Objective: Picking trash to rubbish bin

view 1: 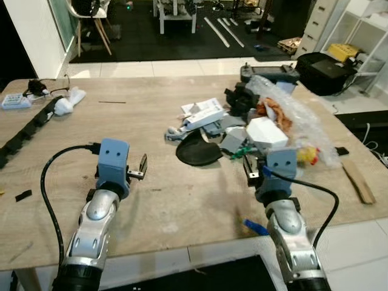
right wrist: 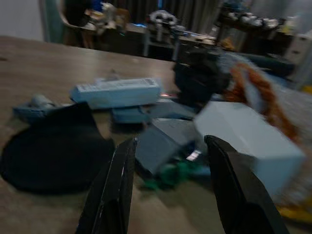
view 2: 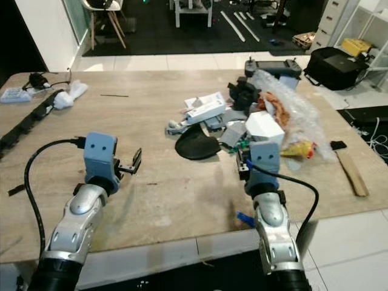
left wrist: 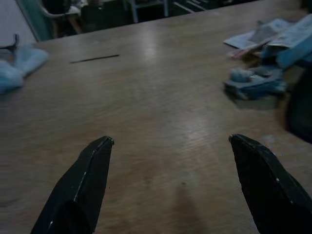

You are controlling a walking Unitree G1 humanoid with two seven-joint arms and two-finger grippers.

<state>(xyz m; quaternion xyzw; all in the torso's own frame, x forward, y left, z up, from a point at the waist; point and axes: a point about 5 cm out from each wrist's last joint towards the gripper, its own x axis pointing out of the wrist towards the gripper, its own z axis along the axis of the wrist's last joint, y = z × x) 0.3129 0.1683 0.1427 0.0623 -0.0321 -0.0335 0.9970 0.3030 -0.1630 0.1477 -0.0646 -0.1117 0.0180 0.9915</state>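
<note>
— What's nearest?

— Both arms reach over the near edge of a pale wooden table (view 1: 151,200). The left gripper (left wrist: 170,180) hovers over bare wood with its two black fingers spread wide and nothing between them. The right gripper (right wrist: 168,187) sits at the near side of the trash pile (view 1: 254,121), fingers parted and holding nothing, pointing at a grey piece and a bit of green (right wrist: 170,175) on the table just ahead of its tips.

— And the table surface itself?

— Worn and smudged, with a small blue scrap (view 1: 256,227) by the right arm near the front edge and a small black bit (view 1: 23,195) far to the left.

— Where is the trash?

— Heaped on the right half of the table, past the right gripper. A flat black disc (view 1: 199,150) lies at its near left, a white box (view 1: 265,132) just beyond the gripper, a long white carton (view 1: 203,116) further left, and crumpled clear plastic wrap (view 1: 297,115) with something orange inside runs along the right. A wooden strip (view 1: 357,180) lies apart by the right edge.

— Anything on the left side?

— A black power strip (view 1: 27,130) runs diagonally, with white crumpled paper (view 1: 70,100) at its far end and a thin dark stick (view 1: 112,102) beyond on bare wood.

— And the room behind?

— White floor tiles, then a dark carpet (view 1: 157,42) with a chair (view 1: 91,18) and table legs. To the right, a black bag (view 1: 327,73) and white shelves (view 1: 357,30).
</note>
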